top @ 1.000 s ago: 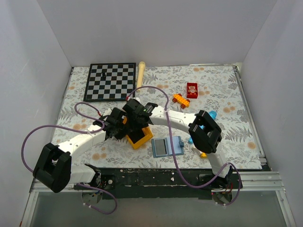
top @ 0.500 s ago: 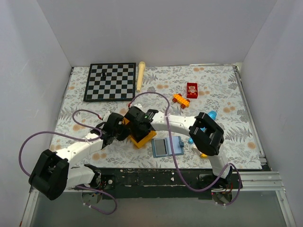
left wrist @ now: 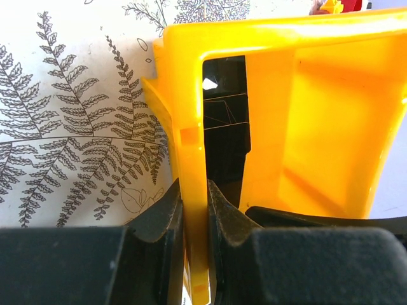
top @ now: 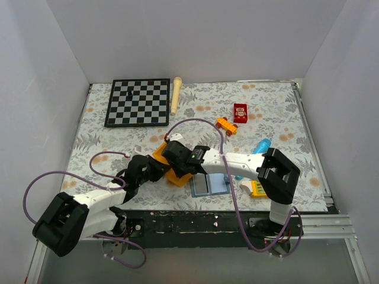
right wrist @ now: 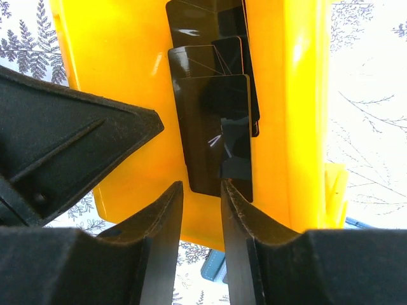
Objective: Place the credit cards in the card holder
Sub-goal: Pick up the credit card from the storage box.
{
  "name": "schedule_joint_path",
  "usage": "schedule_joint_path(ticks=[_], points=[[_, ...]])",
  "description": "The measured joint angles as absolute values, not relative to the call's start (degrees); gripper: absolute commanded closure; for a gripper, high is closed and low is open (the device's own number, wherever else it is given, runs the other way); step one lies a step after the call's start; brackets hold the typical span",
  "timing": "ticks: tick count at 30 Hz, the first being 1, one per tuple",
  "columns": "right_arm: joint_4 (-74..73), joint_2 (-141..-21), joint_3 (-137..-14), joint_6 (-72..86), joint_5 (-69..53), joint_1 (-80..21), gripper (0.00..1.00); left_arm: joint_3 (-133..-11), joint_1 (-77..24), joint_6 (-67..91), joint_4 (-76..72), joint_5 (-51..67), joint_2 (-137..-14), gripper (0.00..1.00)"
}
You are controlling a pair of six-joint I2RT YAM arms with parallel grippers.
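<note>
The wall of a yellow bin [left wrist: 318,114] is pinched by the left hand [left wrist: 194,190], with a finger pressed against each face. Black credit cards [right wrist: 216,121] are stacked, overlapping, inside the bin. The right hand [right wrist: 202,187] is held over the near edge of the closest card, its fingers slightly apart with nothing clamped between them. The card holder [top: 208,184] is laid open on the counter [top: 278,112], just right of the bin.

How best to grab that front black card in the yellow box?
Probably the near short end of the front card, which pokes out past the other cards. Come lengthwise from the open side of the yellow box, where the right gripper is.
</note>
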State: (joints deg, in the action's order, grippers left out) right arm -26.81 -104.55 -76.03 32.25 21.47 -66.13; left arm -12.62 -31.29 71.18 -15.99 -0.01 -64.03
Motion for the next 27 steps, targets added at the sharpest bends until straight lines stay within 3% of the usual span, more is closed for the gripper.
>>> schedule_joint_path(ticks=[13, 21, 27], points=[[-35.11, -111.13, -86.21, 30.79, 27.03, -66.15, 0.45, -17.89, -31.24, 70.39, -5.93, -3.27, -63.94, 1.0], [-34.33, -115.59, -87.15, 29.21, 25.63, -67.0, 0.47, -21.26, -31.27, 69.25, 4.69, -5.56, -61.39, 1.0], [-32.38, -115.79, -86.11, 29.28, 23.0, -66.59, 0.54, -22.59, -31.27, 68.93, 7.94, -5.58, -61.32, 1.0]])
